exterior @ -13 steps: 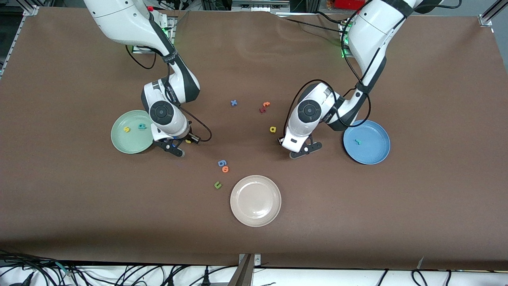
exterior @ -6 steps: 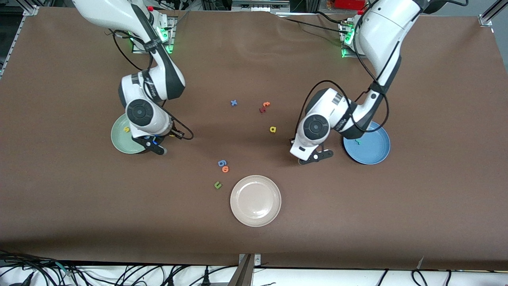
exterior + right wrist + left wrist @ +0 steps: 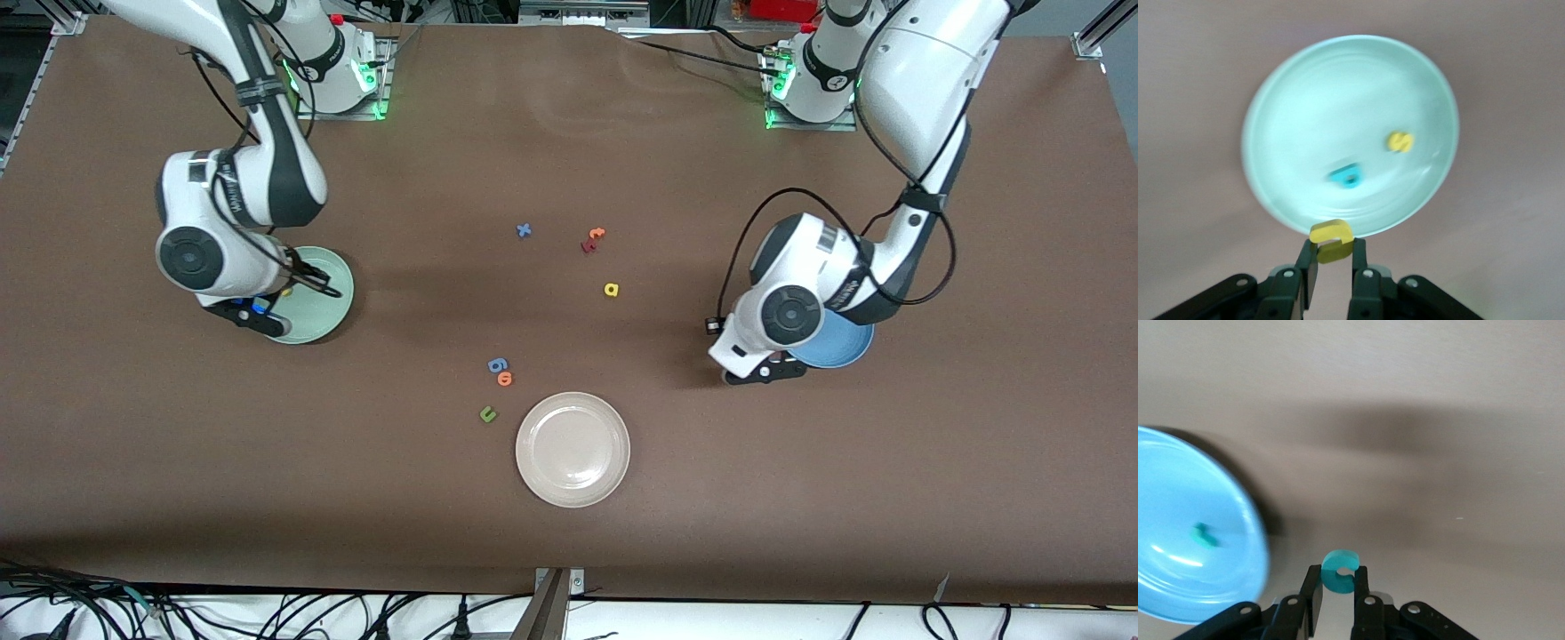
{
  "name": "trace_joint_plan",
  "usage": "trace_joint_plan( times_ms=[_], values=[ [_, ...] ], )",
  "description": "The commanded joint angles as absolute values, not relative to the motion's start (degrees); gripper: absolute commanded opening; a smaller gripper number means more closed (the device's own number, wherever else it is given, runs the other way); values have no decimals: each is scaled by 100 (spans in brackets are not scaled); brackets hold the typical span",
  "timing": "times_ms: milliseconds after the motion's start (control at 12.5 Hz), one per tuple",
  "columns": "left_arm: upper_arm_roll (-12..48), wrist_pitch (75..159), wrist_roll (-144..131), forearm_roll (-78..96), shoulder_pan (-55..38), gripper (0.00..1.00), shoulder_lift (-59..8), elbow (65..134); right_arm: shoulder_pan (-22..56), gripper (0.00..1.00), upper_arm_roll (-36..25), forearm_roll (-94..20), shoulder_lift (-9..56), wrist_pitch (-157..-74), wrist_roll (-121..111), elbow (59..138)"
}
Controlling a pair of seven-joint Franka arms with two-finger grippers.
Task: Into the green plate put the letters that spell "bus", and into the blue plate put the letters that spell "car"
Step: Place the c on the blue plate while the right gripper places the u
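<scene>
Teal "c" (image 3: 1339,571), probably foam, notched

Open table (image 3: 800,498) is left between the two arms, broken only by small scattered letters and the cream-white plate (image 3: 573,449) near the front camera. The green plate (image 3: 322,307) is partly covered by the right gripper (image 3: 1329,257), the blue plate (image 3: 836,348) by the left arm's wrist. Wide bare cloth is found nearer the camera.
</scene>
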State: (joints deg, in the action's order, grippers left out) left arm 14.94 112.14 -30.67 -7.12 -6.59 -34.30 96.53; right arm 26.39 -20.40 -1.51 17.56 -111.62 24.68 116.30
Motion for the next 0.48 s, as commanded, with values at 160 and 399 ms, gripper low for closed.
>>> trace_joint_plan(
  times_ms=[160, 399],
  values=[
    [1556, 11870, -2084, -642, -36, 19, -2367, 11044, 2663, 0, -2496, -211, 1652, -12495, 1319, 12760],
    [1556, 12856, -1707, -642, 210, 18, -1900, 11994, 2663, 7, -2496, -220, 1688, -12560, 1310, 12823]
  ],
)
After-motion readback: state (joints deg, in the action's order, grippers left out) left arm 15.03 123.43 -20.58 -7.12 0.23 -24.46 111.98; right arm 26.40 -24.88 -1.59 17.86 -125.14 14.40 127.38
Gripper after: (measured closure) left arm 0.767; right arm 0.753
